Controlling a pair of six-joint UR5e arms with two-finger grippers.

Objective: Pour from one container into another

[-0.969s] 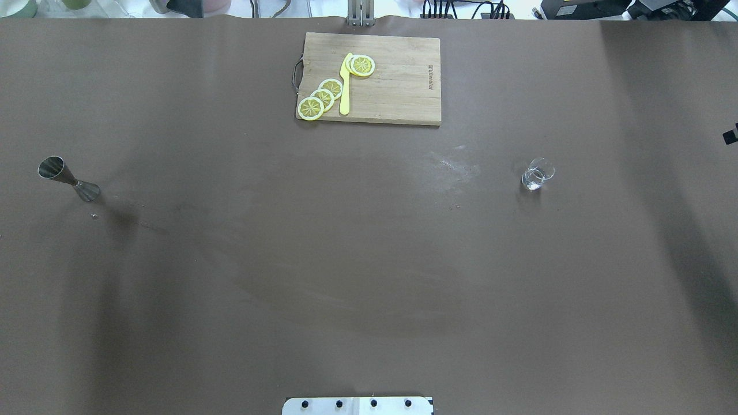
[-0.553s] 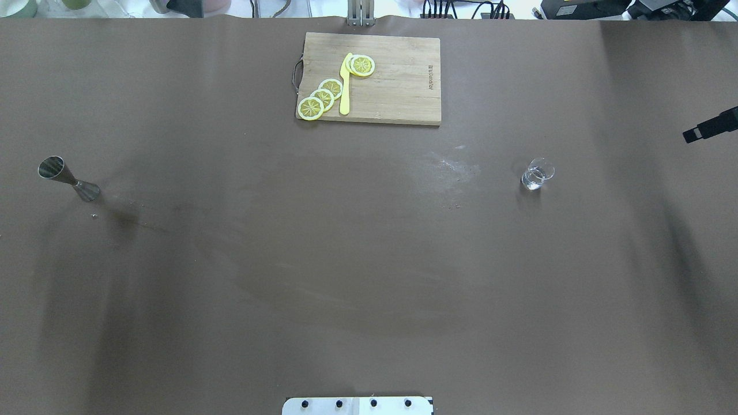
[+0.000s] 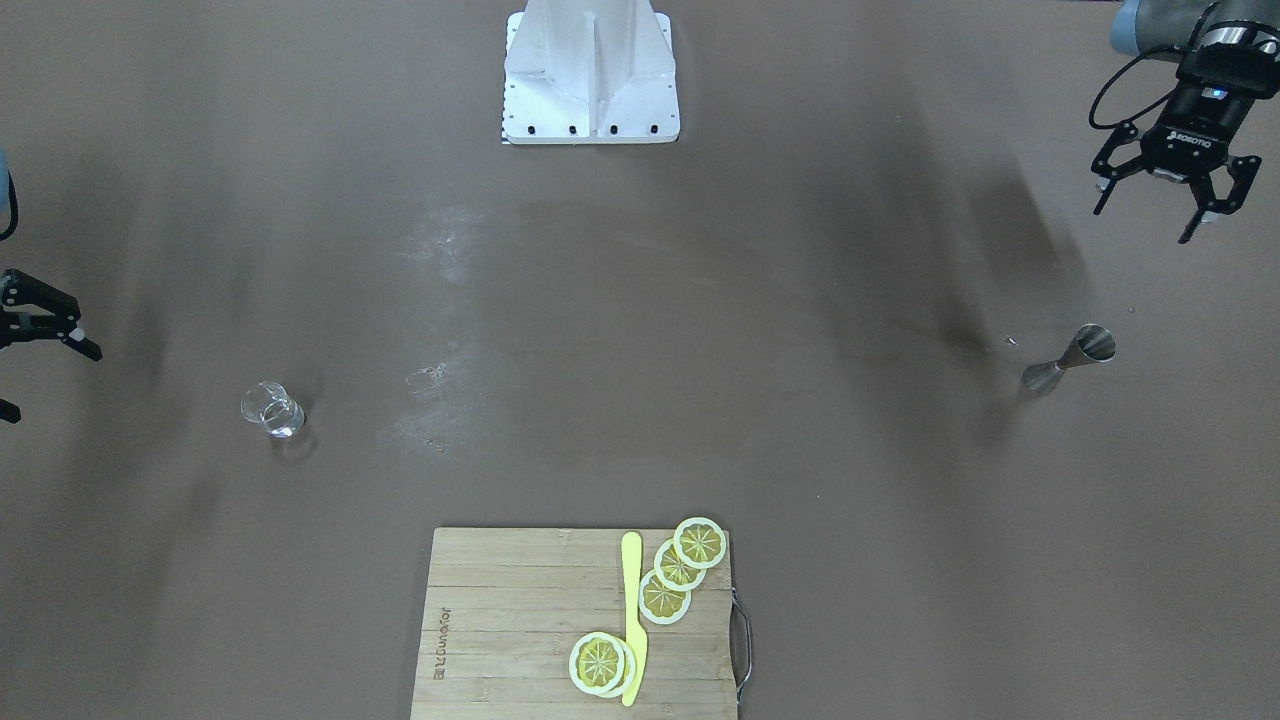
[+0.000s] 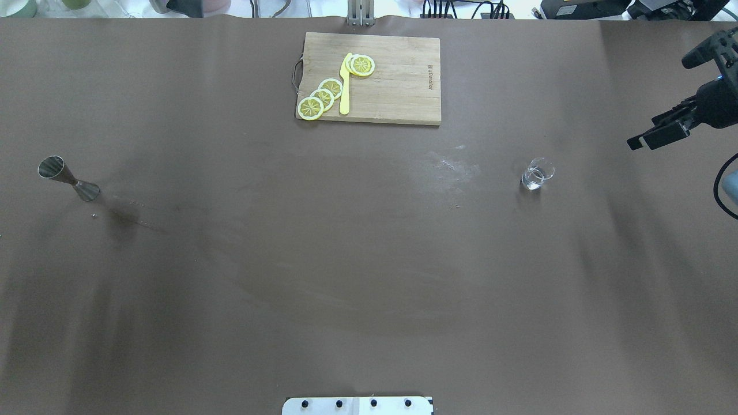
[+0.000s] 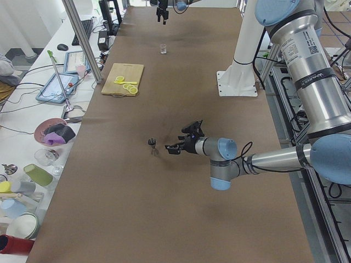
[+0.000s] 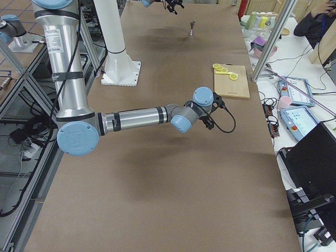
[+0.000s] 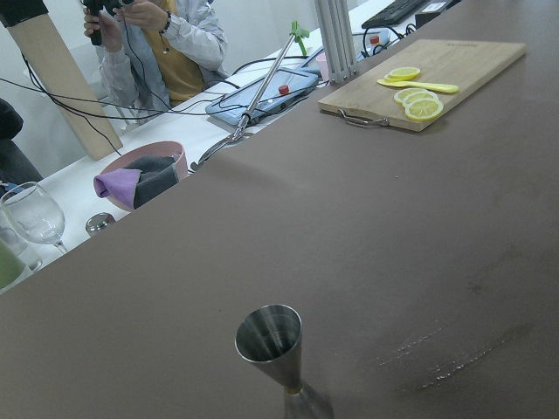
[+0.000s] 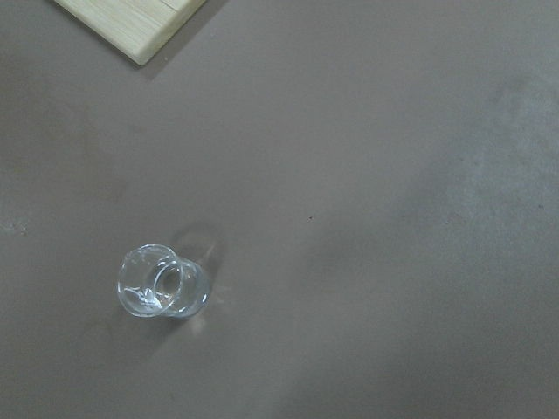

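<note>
A steel jigger (image 4: 68, 178) stands upright at the table's left end, with its cup filling the lower left wrist view (image 7: 272, 345). My left gripper (image 3: 1150, 215) hangs open above the table, nearer the robot than the jigger (image 3: 1070, 360) and apart from it; the overhead view does not show this gripper. A small glass (image 4: 537, 174) with clear liquid stands on the right side, also seen in the right wrist view (image 8: 162, 284). My right gripper (image 4: 658, 102) is open and empty at the right edge, well to the right of the glass.
A wooden cutting board (image 4: 403, 86) with several lemon slices (image 4: 323, 98) and a yellow knife (image 4: 345, 86) lies at the far middle. The robot base (image 4: 357, 405) sits at the near edge. Operators' cups, tablets and cables lie beyond the far edge.
My right gripper has come further into the overhead view from the right edge, moving left toward the glass. Jigger, glass and board have not moved.
</note>
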